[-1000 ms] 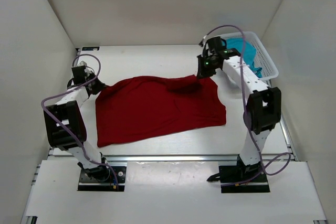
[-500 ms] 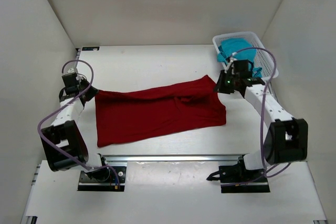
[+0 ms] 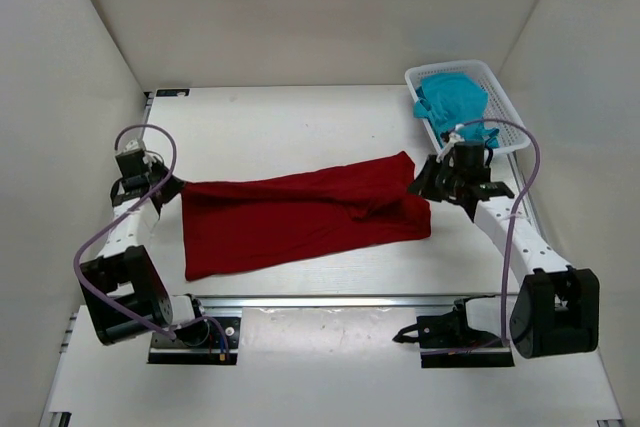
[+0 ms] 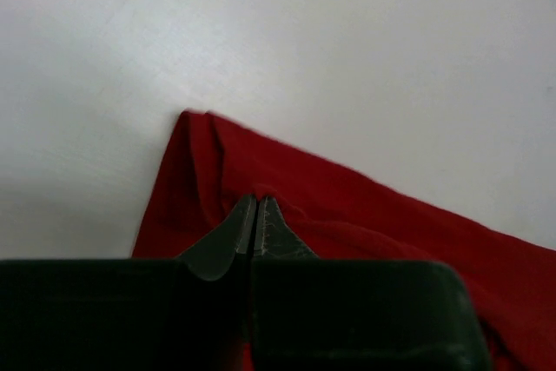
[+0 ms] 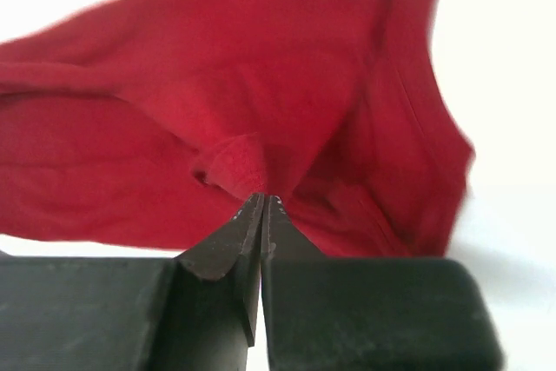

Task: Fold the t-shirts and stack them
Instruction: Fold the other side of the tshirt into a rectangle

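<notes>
Two pairs of fingers (image 4: pixel 221 249) (image 5: pixel 221 254) pinch the red t-shirt (image 3: pixel 300 219) (opposite ends).

I have both arms reaching low and wide apart; my left end effector (image 3: pixel 177 185) and right end effector (image 3: pixel 420 185) face each other, each with fingers pressed together.

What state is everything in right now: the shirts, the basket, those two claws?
red t-shirt: partly folded lengthwise, pinched at both ends
teal t-shirt: crumpled, unfolded, in the basket
basket: upright
left gripper: shut on the red t-shirt
right gripper: shut on the red t-shirt
</notes>
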Robot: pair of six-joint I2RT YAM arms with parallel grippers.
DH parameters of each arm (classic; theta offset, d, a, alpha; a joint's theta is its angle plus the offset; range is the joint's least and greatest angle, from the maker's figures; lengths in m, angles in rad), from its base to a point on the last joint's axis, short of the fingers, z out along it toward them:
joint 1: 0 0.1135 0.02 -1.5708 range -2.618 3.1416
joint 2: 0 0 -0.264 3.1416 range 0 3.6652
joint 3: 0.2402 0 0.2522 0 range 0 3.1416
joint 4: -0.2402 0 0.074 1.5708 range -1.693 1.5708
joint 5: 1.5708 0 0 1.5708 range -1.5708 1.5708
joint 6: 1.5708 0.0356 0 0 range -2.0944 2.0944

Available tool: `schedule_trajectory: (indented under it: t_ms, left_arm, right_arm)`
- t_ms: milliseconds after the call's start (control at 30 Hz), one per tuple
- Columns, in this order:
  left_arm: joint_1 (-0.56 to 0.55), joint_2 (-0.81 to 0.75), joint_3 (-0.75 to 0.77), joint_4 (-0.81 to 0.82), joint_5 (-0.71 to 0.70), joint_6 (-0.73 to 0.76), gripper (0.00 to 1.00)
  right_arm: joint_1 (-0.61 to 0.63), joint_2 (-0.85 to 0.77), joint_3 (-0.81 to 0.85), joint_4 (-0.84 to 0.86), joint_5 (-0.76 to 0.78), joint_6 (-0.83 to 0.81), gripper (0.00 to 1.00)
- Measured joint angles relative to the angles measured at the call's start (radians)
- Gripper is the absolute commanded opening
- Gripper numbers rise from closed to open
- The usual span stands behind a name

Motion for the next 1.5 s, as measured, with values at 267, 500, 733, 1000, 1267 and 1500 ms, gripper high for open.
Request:
schedule_trajectory:
  t_ms: [267,500,733,1000,1267,1500]
  left_arm:
    - [0.038,0.011,-0.124,-0.027,0.0,0.0,0.22]
    - [0.029,-0.045,-0.193,-0.014,-0.007,-0.02,0.63]
    - [-0.056,-0.296,-0.215,0.016,-0.063,-0.037,0.43]
    - [-0.439,-0.435,-0.364,0.137,-0.08,-0.105,0.4]
    - [-0.605,-0.515,-0.525,0.168,-0.07,-0.183,0.4]
    - [-0.599,-0.586,-0.555,0.217,-0.056,-0.211,0.4]
  right_arm:
    - [-0.026,-0.117,-0.246,0.009,0.061,0.065,0.0]
    - [0.073,-0.204,-0.253,-0.007,0.225,0.084,0.36]
    - [0.39,-0.194,-0.124,-0.053,0.426,0.0,0.0]
    - [0.629,0.218,0.09,-0.039,0.435,-0.104,0.11]
    - [0.636,0.423,0.151,-0.016,0.443,-0.16,0.26]
    - [0.61,0.438,0.151,0.015,0.442,-0.17,0.28]
